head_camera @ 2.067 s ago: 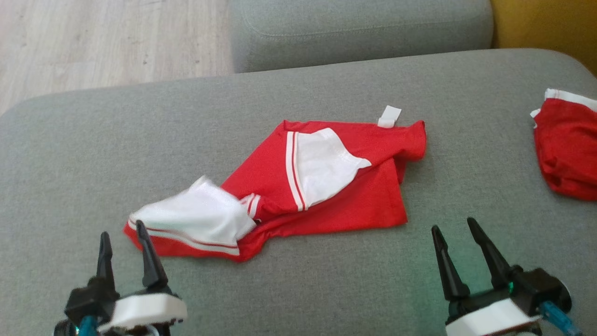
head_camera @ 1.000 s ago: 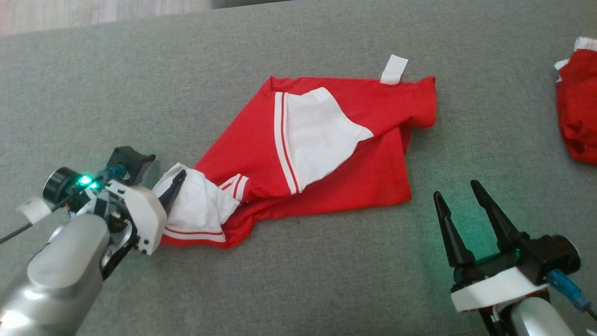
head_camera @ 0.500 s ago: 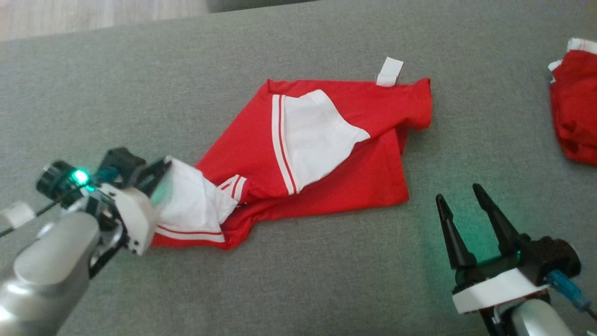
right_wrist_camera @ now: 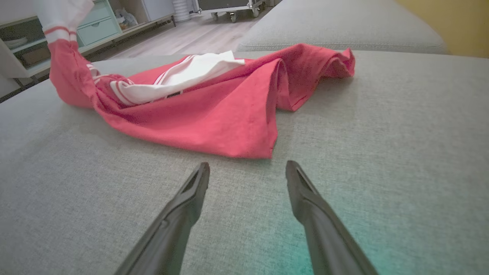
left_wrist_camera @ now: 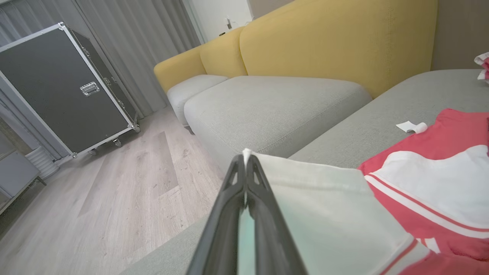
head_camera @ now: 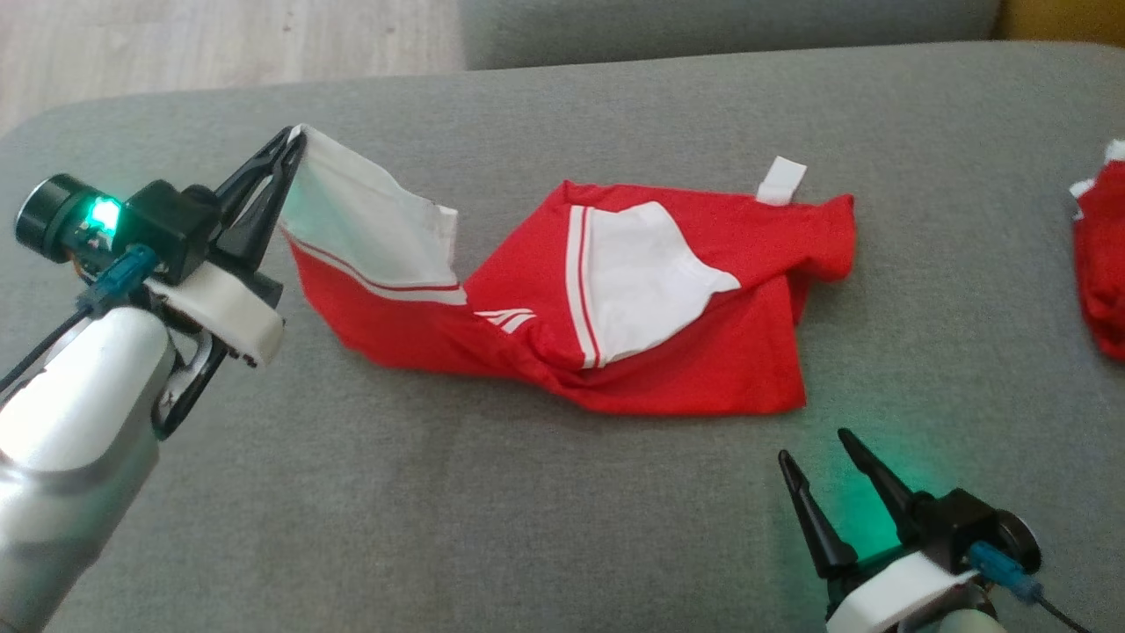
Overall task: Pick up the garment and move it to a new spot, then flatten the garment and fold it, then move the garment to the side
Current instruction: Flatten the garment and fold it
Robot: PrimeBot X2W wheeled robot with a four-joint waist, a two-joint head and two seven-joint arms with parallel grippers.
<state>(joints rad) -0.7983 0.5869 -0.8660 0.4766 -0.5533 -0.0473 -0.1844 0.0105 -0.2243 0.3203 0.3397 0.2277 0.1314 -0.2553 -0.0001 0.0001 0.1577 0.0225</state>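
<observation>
Two left fingers (head_camera: 264,180) pinch one garment (head_camera: 685,369); two right fingers (head_camera: 813,523) spread; second garment (head_camera: 1103,264) apart

Beneath the garment (head_camera: 694,360), a seat cushion (head_camera: 492,510). At the garment's left corner, raised off the cushion, the left gripper (head_camera: 293,141), clamped on that corner. Before the garment's right end, apart from it, the right gripper (head_camera: 815,444). Well to the garment's right, a second cloth (head_camera: 1100,264). Touching the garment's back edge, a label (head_camera: 780,180); behind that, another cushion (head_camera: 703,31) and floor (head_camera: 220,44).
</observation>
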